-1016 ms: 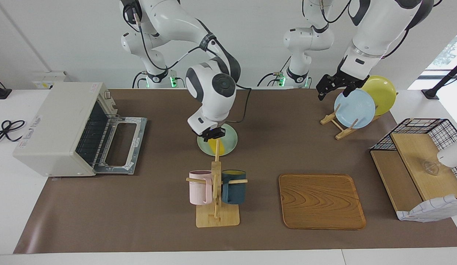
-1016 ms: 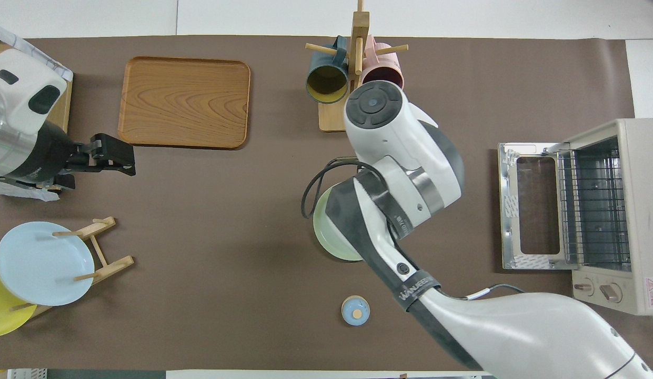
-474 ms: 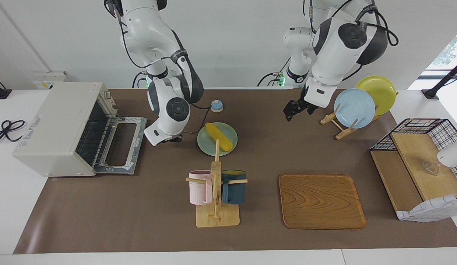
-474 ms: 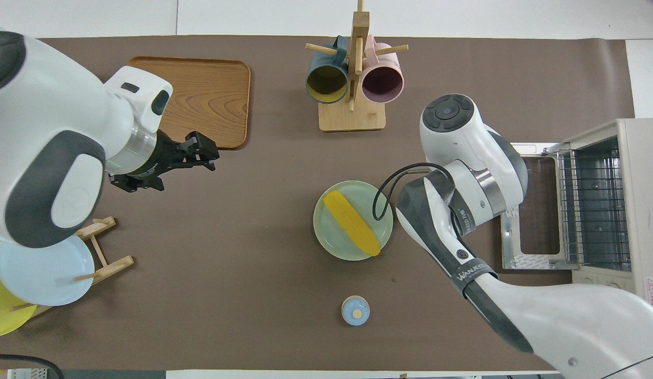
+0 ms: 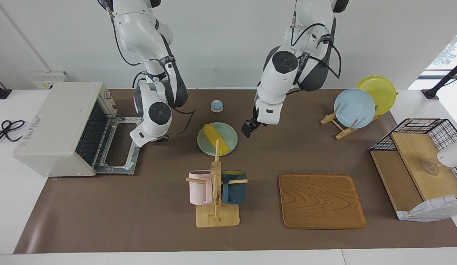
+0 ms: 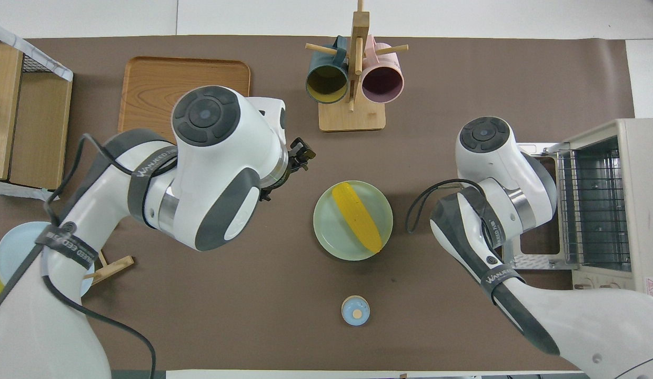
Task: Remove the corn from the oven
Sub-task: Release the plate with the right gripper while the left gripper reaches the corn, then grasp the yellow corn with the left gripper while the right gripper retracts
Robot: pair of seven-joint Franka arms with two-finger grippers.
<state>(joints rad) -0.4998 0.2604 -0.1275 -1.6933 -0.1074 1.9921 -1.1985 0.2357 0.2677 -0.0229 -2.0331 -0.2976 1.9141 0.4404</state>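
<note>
The corn (image 5: 215, 140) (image 6: 357, 216) lies slantwise on a mint-green plate (image 5: 231, 133) (image 6: 330, 232) in the middle of the mat, with nothing touching it. The oven (image 5: 55, 121) (image 6: 639, 210) stands at the right arm's end, its door (image 5: 119, 145) (image 6: 531, 210) folded down and its wire rack bare. My right gripper (image 5: 163, 138) hangs shut over the mat between the oven door and the plate; its own arm hides it in the overhead view. My left gripper (image 5: 248, 129) (image 6: 301, 156) hovers open and holds nothing, beside the plate toward the left arm's end.
A mug rack (image 5: 216, 191) (image 6: 352, 79) with a pink and a dark blue mug stands farther from the robots than the plate. A wooden tray (image 5: 321, 200) (image 6: 184, 89), a small blue bell (image 5: 216, 106) (image 6: 355, 309), a plate stand (image 5: 355, 108) and a wire shelf (image 5: 416, 165) are also on the table.
My right gripper has pulled away from the plate toward the oven door, leaving the corn uncovered on the plate. My left gripper has swung from the plate stand to beside the plate.
</note>
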